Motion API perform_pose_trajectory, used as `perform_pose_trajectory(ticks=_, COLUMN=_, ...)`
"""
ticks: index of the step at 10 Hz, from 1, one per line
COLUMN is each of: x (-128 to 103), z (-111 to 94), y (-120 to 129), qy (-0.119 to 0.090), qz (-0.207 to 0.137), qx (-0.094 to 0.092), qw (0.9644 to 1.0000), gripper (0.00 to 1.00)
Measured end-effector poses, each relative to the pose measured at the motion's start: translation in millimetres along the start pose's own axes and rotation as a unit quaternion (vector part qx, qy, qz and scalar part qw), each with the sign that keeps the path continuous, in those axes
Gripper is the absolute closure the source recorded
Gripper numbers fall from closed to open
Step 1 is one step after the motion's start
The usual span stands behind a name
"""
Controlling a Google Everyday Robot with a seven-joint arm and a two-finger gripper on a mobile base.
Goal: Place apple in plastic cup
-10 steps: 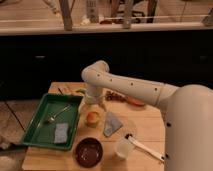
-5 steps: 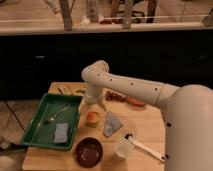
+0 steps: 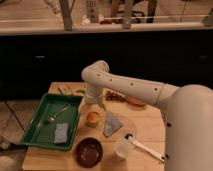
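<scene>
1. Gripper (image 3: 93,106): hangs at the end of the white arm (image 3: 125,86), pointed down over the middle of the wooden table (image 3: 150,127). The jaws are spread.
2. Apple (image 3: 92,118): directly beneath the jaws, resting on the table, its yellow-green lower skin showing. Whether the jaws touch it cannot be told.
3. Judgement: the placement is not yet made; the vertical approach suits picking up a round fruit from the table.
4. Green tray (image 3: 35,127): to one side of the jaws, holding a utensil (image 3: 59,113) and a grey cloth (image 3: 61,133).
5. Grey pouch (image 3: 111,124): just beside the apple, on the opposite side.
6. Dark bowl (image 3: 89,151) and translucent cup (image 3: 123,148): nearer the camera, well apart from the jaws.
7. Reddish-orange food (image 3: 135,101): beyond the jaws, behind the arm.
</scene>
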Motion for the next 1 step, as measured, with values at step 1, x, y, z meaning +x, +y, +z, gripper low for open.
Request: perform_pose_trajectory(ticks=1, x=0.0, z=0.0, y=0.0, qy=0.000, qz=0.000, qx=0.000, qw=1.0000, gripper=0.20)
